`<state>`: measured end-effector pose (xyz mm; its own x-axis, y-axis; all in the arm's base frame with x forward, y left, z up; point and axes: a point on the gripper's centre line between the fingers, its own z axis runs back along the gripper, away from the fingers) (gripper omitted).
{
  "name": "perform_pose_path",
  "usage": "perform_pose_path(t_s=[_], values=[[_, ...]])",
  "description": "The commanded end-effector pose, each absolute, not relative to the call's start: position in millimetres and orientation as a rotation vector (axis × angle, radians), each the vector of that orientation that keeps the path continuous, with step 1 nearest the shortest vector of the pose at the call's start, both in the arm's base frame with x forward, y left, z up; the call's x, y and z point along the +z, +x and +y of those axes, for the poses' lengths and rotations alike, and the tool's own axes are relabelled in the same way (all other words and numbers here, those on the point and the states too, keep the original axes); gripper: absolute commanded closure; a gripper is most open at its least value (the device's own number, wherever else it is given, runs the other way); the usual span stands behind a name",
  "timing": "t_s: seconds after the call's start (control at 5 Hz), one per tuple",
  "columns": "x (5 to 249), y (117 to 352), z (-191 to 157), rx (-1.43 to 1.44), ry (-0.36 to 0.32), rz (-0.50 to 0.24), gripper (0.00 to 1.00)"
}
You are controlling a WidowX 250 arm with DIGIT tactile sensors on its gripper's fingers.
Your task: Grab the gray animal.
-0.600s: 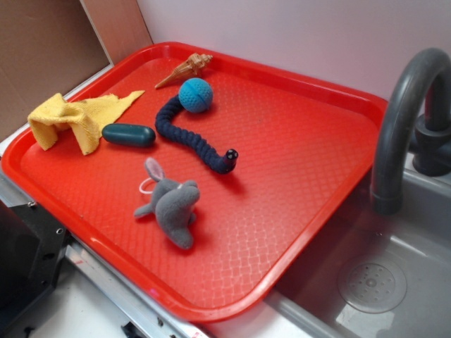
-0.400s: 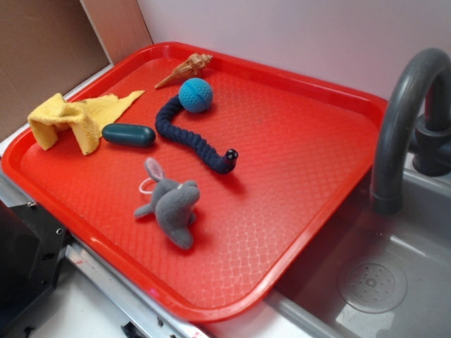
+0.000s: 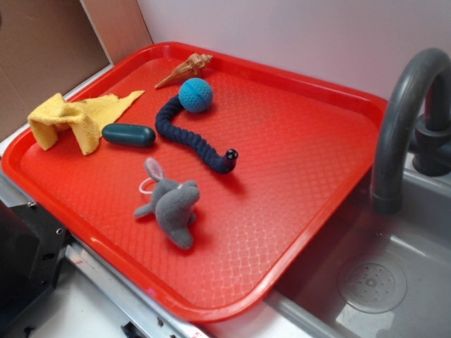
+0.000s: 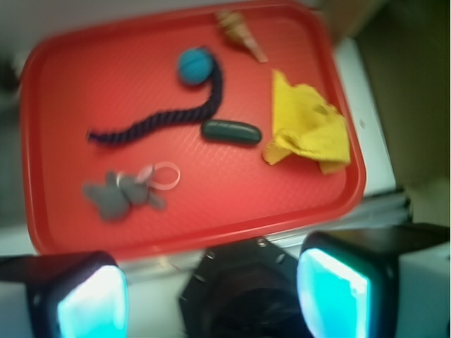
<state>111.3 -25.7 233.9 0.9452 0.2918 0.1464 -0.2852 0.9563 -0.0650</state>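
The gray animal (image 3: 171, 203) is a small fuzzy plush bunny with a white loop. It lies near the front edge of the red tray (image 3: 296, 148). In the wrist view the gray animal (image 4: 116, 197) lies at the tray's lower left, blurred. My gripper (image 4: 211, 296) shows only in the wrist view. It is open and empty, with two cyan pads (image 4: 335, 296) wide apart. It hangs high above and outside the tray's (image 4: 63, 77) near rim, far from the toy. The gripper is out of the exterior view.
On the tray lie a dark navy knitted snake (image 3: 194, 137), a blue knitted ball (image 3: 195, 95), a dark green capsule (image 3: 128, 134), a yellow cloth (image 3: 74, 118) and a seashell (image 3: 187, 68). A gray faucet (image 3: 402, 120) and sink (image 3: 373, 282) are at the right.
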Motion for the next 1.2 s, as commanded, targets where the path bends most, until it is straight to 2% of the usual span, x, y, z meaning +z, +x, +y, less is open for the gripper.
perform_pose_path(t_s=[0.0,0.2,0.4,0.6,1.0], values=[[226.8,125.2,-57.9,0.812,-0.256,-0.079,0.0],[205.7,143.8,-75.1,0.991,-0.342,0.015,0.0],[186.2,159.0,-87.6,1.07,-0.344,0.034,0.0],[154.5,170.4,-96.2,1.168,-0.337,0.033,0.0],[103.1,176.8,-109.0,1.193,-0.278,0.048,0.0]])
